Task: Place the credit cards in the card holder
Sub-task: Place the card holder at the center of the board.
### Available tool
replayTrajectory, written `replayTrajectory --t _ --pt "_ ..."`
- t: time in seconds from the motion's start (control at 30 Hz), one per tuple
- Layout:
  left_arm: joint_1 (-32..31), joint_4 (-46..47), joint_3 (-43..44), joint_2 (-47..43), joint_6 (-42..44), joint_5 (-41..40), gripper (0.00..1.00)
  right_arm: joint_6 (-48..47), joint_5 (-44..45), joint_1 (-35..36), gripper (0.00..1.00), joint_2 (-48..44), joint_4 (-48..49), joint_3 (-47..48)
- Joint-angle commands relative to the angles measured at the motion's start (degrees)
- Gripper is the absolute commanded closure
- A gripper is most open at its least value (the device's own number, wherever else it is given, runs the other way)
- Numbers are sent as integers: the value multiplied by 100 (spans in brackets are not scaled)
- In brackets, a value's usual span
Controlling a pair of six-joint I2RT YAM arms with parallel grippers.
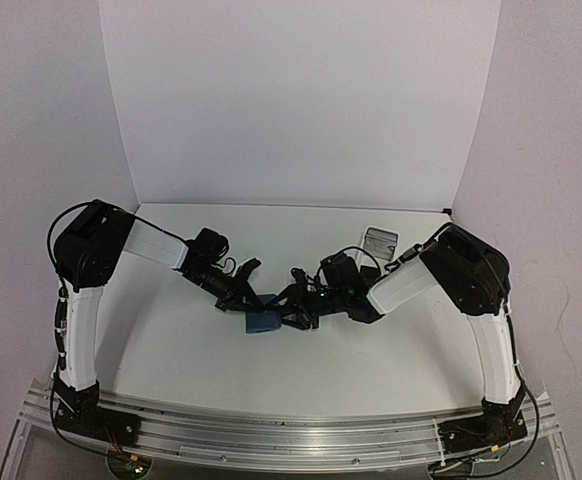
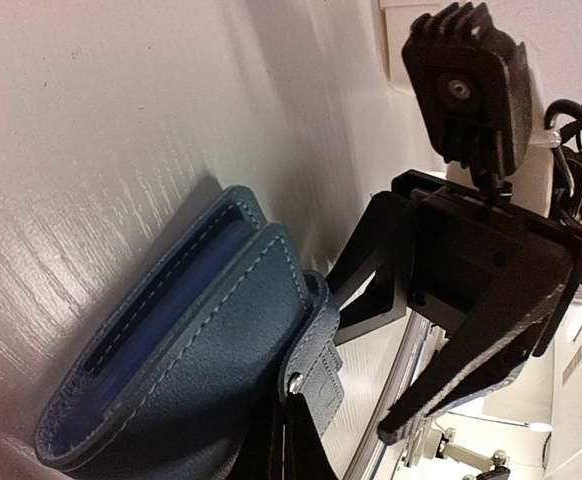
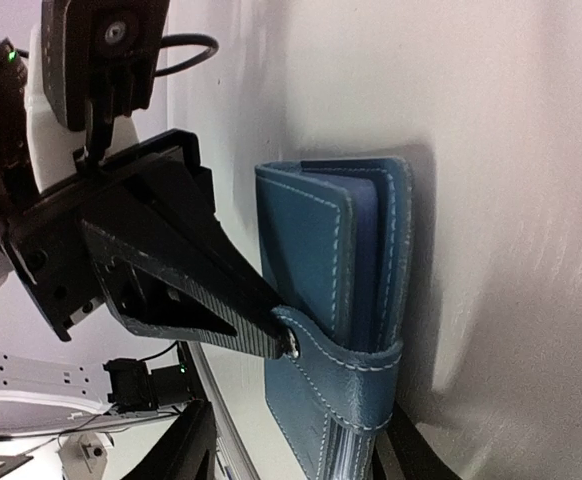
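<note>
the left tool is clamped shut on the snap tab of the card holder, which sits against the surface between the parted fingers of the right tool, so held by that floppy tab alone it may twist or sag out of line.

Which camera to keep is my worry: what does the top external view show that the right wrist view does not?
Only the top view: a pale box lying at the table's back right. Only the right wrist view: the left gripper clamped on the card holder's snap tab, stitching close up. Both: the card holder and the left gripper at it.
</note>
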Motion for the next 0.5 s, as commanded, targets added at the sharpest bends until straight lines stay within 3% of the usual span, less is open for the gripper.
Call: replayTrajectory --t 0.0,0.1,0.27,0.47 --pt "1 -599 138 139 293 -477 100 140 568 -89 49 -146 -821 165" --pt "-5 -706 189 161 309 -512 100 -150 881 -86 49 -307 -1343 309" --pt "-26 -945 395 221 419 -683 100 -772 1819 30 51 -295 -3031 1105" --pt "-33 -1402 464 185 400 -918 100 -1420 2451 178 51 -206 -3998 1809"
